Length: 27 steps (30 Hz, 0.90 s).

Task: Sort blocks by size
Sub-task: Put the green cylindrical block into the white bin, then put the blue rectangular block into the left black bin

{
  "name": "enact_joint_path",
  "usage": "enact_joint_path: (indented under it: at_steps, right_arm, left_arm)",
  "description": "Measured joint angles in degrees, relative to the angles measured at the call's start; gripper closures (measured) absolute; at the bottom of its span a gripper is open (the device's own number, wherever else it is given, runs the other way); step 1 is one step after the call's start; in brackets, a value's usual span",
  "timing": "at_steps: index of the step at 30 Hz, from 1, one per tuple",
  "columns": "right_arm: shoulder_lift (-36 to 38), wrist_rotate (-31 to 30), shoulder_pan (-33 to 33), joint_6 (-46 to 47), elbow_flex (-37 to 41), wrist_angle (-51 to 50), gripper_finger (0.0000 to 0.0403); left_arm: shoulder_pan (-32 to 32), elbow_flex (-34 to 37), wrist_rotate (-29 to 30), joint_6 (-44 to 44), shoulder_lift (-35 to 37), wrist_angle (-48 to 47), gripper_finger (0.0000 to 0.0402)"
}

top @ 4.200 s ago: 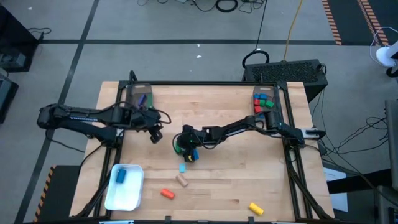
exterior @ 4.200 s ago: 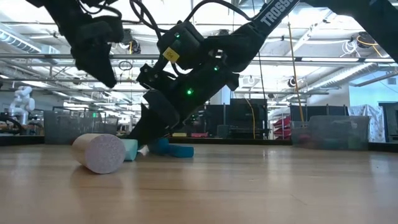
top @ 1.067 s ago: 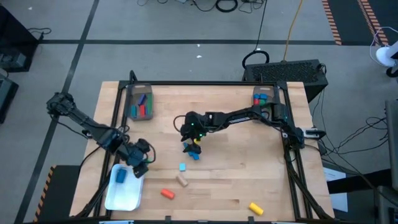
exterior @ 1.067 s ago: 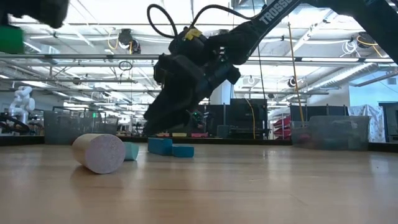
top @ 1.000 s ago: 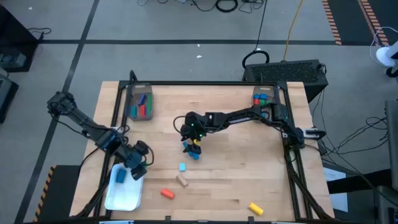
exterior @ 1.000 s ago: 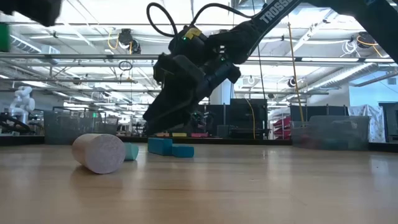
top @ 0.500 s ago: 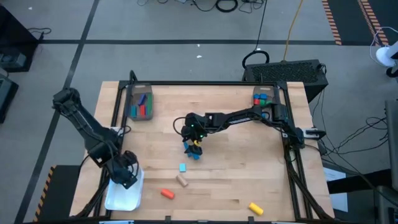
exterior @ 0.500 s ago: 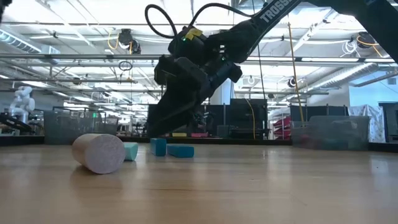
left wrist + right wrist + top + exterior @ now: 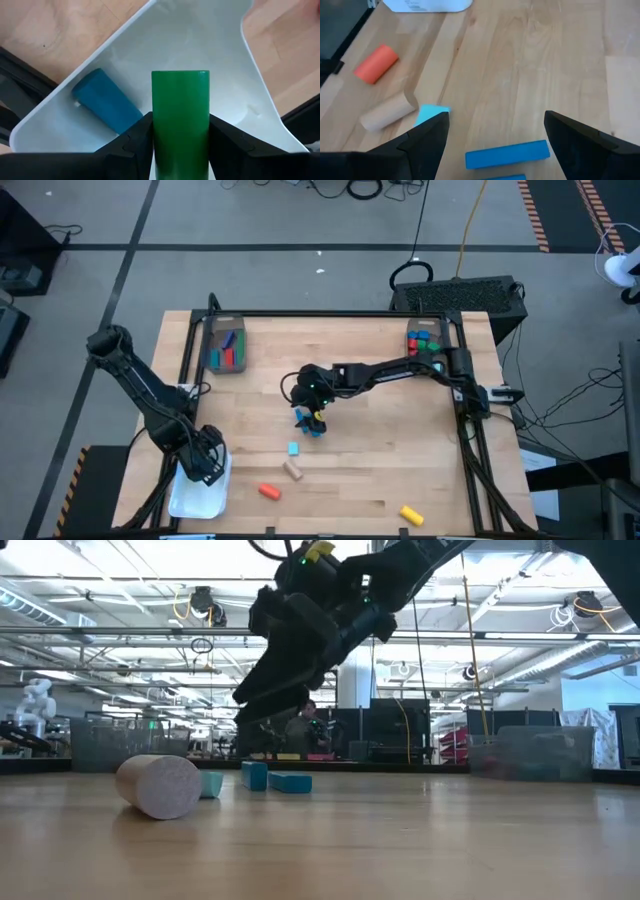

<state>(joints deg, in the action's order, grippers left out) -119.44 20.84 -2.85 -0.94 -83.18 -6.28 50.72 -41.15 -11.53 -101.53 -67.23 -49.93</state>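
My left gripper [image 9: 205,464] is over the white tray [image 9: 260,100] at the near left corner, shut on a long green block [image 9: 180,110]. A blue cylinder [image 9: 105,106] lies in the tray. My right gripper [image 9: 495,135] hangs open above the middle of the table, over two blue blocks [image 9: 312,424], touching neither; one is a blue bar [image 9: 507,154] lying flat. A light blue cube [image 9: 293,449], a tan cylinder [image 9: 293,470], an orange cylinder [image 9: 268,491] and a yellow block [image 9: 411,514] lie on the table toward its near edge. My left gripper pinches the green block between its two fingers, one on each long side [image 9: 156,135]. The fingers point steeply down and lie along the block, whose free end [image 9: 180,75] sticks out past them. The block hangs clear above the tray's floor.
Two small bins stand at the far edge: one at the left [image 9: 226,347] with red, blue and green blocks, one at the right [image 9: 425,342] with several blocks. In the low view the tan cylinder [image 9: 160,786] lies nearest, the blue blocks [image 9: 275,779] behind it.
My left gripper has carried the green block toward the table's near left corner, down over the white tray, rolling as it went. My right gripper has risen a little above the blue blocks, staying open.
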Motion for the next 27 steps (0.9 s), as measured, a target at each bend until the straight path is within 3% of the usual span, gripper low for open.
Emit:
enact_joint_path:
  at_steps: [6,10,13,18,22,27]
  right_arm:
    - [0.17,-1.22,1.01,-1.77,0.00,-3.62,0.0090]
    - [0.14,-8.54,2.13,-5.06,0.00,-7.97,0.0090]
    - [0.14,-13.20,2.73,-6.15,0.02,-8.90,0.0090]
    - [-0.23,-14.24,3.24,-5.36,0.02,-8.56,0.0090]
    - [-0.30,-14.82,3.56,-0.27,0.04,-7.51,0.0090]
    - [-0.99,-14.88,3.85,7.80,0.10,-5.51,0.0090]
  left_arm:
    - [0.00,0.00,0.54,0.33,-0.29,0.00,0.0245]
    - [0.00,0.00,2.24,1.80,-0.60,-0.05,0.0241]
    - [0.00,0.00,4.01,1.92,-0.69,-0.13,0.0221]
    - [0.00,0.00,5.40,1.87,-0.69,-1.22,0.0164]
    - [-0.01,0.00,4.41,2.64,-0.69,-3.60,0.0128]
    - [0.00,0.00,2.09,2.94,-0.69,-3.61,0.0124]
